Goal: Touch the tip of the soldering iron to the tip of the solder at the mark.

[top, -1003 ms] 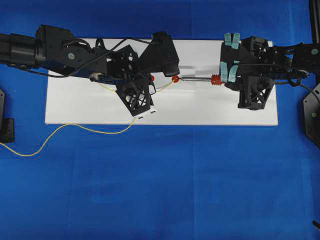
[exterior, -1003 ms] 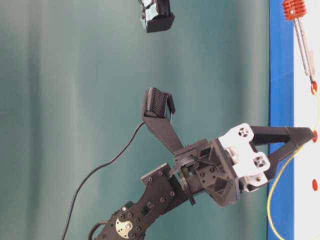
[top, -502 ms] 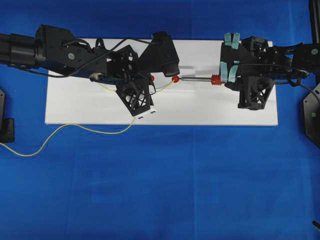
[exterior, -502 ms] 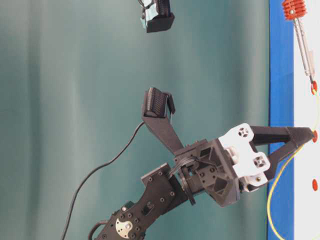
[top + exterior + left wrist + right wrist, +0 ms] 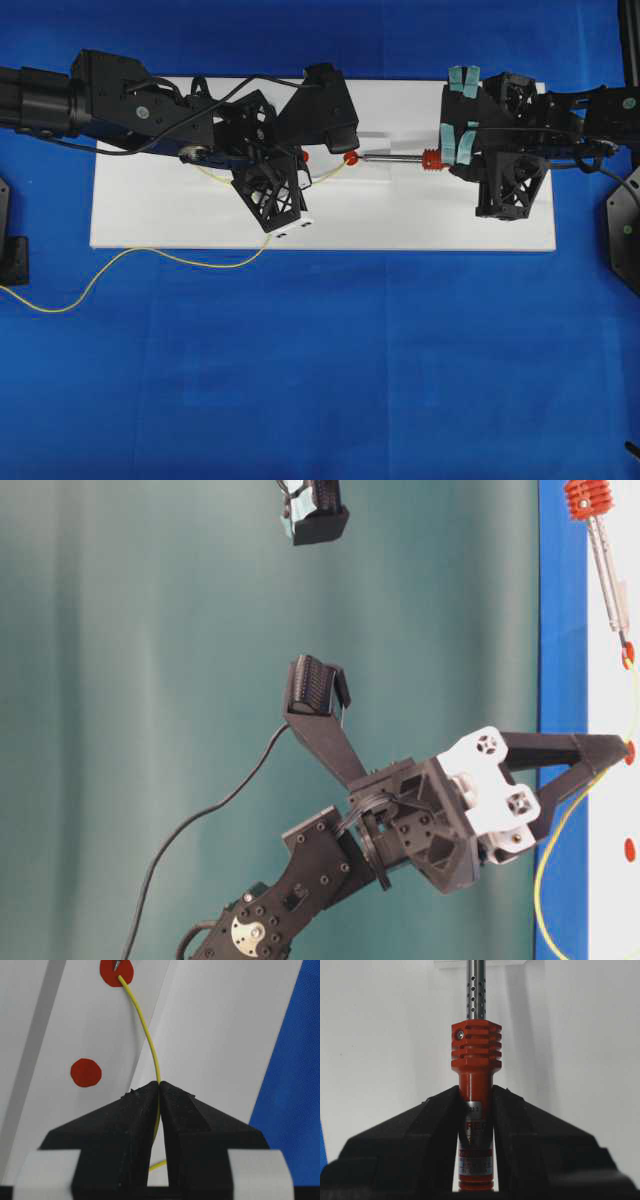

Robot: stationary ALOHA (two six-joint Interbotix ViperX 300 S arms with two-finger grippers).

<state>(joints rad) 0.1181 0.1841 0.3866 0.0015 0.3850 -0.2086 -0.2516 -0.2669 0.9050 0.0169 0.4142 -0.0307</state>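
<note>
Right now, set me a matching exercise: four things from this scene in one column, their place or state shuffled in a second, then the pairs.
Things
1. soldering iron
2. solder
3. white board
4. red mark nearer the left gripper

Places or states
A. bare, with nothing on it
B. pinched in the left gripper, free end on the farther red dot
C. lying on the blue cloth
D. clamped by its handle in the right gripper

Pairs: 1-D, 2-B, 3-C, 4-A
</note>
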